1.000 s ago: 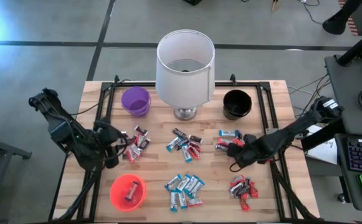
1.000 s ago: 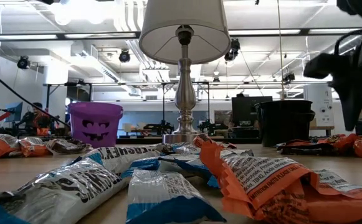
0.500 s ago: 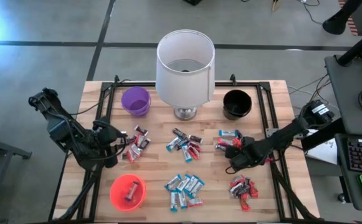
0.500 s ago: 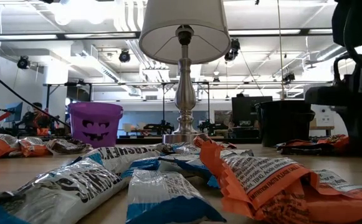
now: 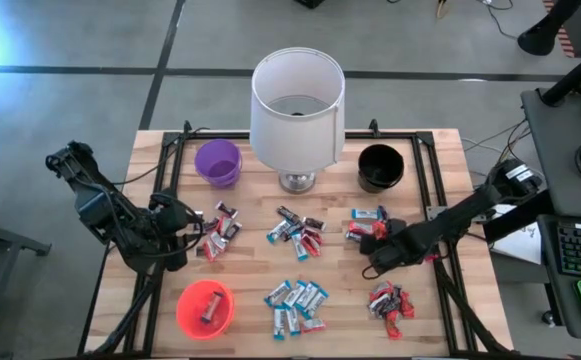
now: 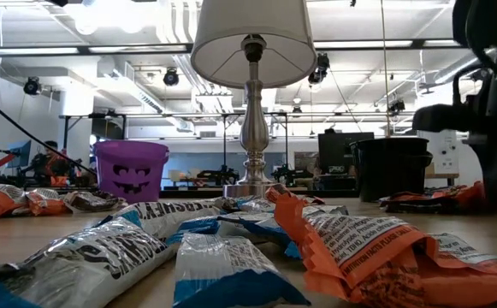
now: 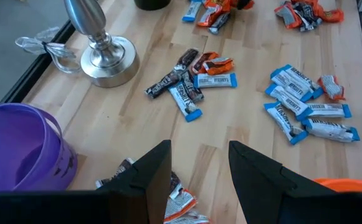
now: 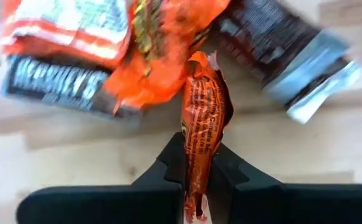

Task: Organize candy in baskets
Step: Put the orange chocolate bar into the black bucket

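Candy lies in several piles on the wooden table. My right gripper is at the pile in front of the black basket, shut on an orange-wrapped candy. My left gripper hangs open over the left pile, touching nothing. The purple basket stands at the far left. The orange-red basket stands at the near left with one candy inside. My right gripper pinches the orange candy by the end of its wrapper between its two fingers. The wrapper stands on edge in the gap and reaches forward toward the other candies of the pile. Whether it is clear of the table I cannot tell.
A lamp with a white shade and metal base stands at the far middle between the purple and black baskets. More candy piles lie at the middle, near middle and near right. Black rails run along the table's sides.
My right gripper has come down onto the candy pile in front of the black basket and has taken hold of an orange candy there.
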